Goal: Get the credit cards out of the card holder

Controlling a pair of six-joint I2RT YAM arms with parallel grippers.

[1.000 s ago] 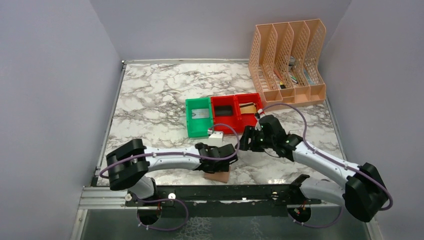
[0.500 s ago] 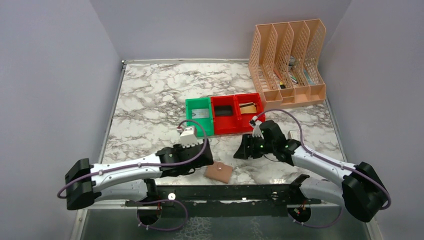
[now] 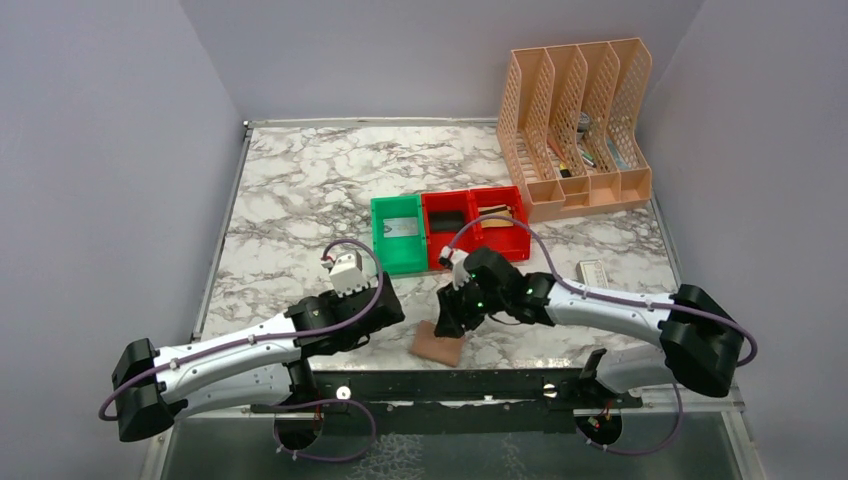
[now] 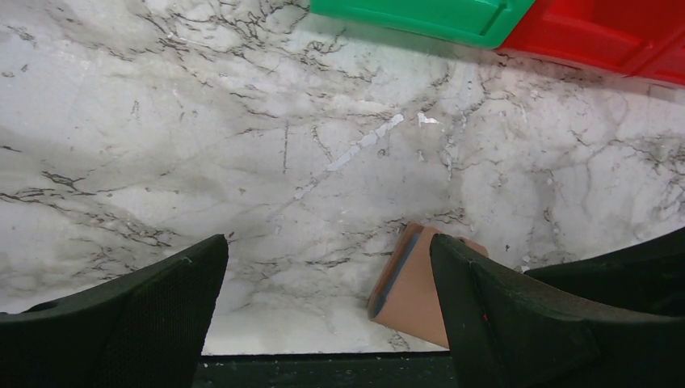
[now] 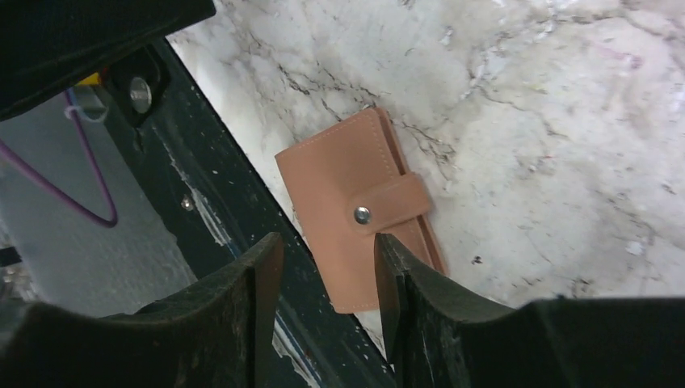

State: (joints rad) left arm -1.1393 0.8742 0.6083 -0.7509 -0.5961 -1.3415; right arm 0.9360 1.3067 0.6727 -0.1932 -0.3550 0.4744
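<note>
Since a second ago, my left arm has drawn back leftward off the card holder [image 3: 438, 346] and its fingers have spread. My right arm has swung in from the right to stand over it.

The left gripper [image 4: 326, 250] now hangs low over the bench near its near edge, just left of the holder, jaws wide apart and empty. I judge it is parked there to leave room. That arm lies stretched out flat along the near edge, elbow far to the left.

The card holder lies flat at the near edge of the bench, about midway along it, with one corner over the dark rail. It is folded shut, the strap snapped across its face, so no credit cards show. Closed like that, it has to be unsnapped before anything comes out.

The right gripper [image 5: 327, 246] points down at the holder with a narrow gap between its fingers. It grips nothing, and the snap shows through the gap. I cannot tell whether the tips touch the leather. The right arm reaches left across the near part of the bench, wrist tipped downward.
</note>
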